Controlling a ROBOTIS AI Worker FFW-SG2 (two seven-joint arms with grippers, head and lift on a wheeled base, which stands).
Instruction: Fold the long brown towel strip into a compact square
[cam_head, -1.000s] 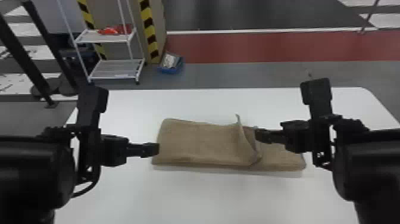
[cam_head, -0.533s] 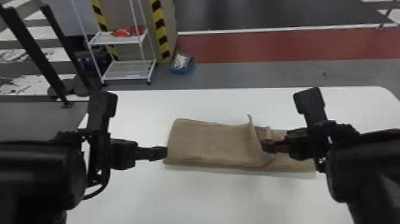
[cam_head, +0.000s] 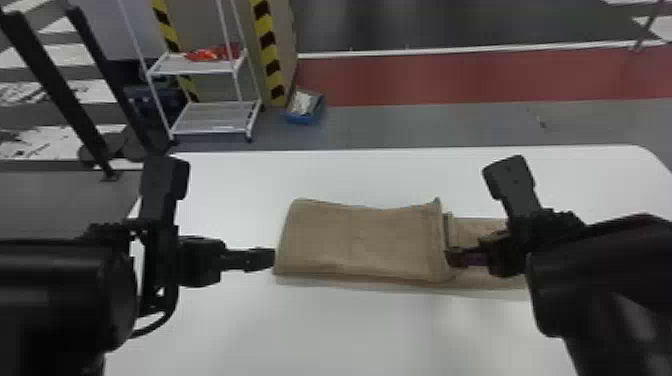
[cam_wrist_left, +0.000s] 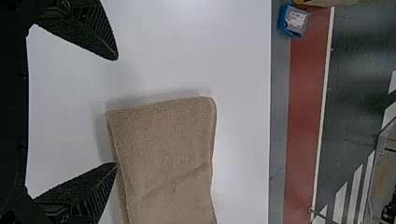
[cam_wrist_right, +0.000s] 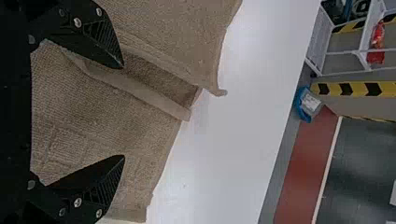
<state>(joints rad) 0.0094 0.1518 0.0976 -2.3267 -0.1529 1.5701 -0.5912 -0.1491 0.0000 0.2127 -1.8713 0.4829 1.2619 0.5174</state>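
Note:
The brown towel (cam_head: 360, 240) lies across the white table, its left portion doubled over and its right portion flatter beneath my right arm. My left gripper (cam_head: 272, 259) is at the towel's left folded end. In the left wrist view that gripper (cam_wrist_left: 116, 112) has its fingers wide apart, the towel (cam_wrist_left: 163, 154) beyond the tips and nothing between them. Over the edge of the folded layer is my right gripper (cam_head: 450, 257). The right wrist view shows this gripper (cam_wrist_right: 124, 112) open above the towel (cam_wrist_right: 79, 126), a raised hem ridge running between its fingers.
The white table (cam_head: 320, 330) extends around the towel, with its far edge behind. Past it on the floor stand a white wire shelf (cam_head: 210, 120) and a blue box (cam_head: 303, 107), beside a yellow-and-black striped post (cam_head: 270, 55).
The right gripper has moved down, onto the folded layer's edge, and its arm has tilted. The upright flap there now lies lower. The head view has swung slightly left; the left gripper remains by the towel's end.

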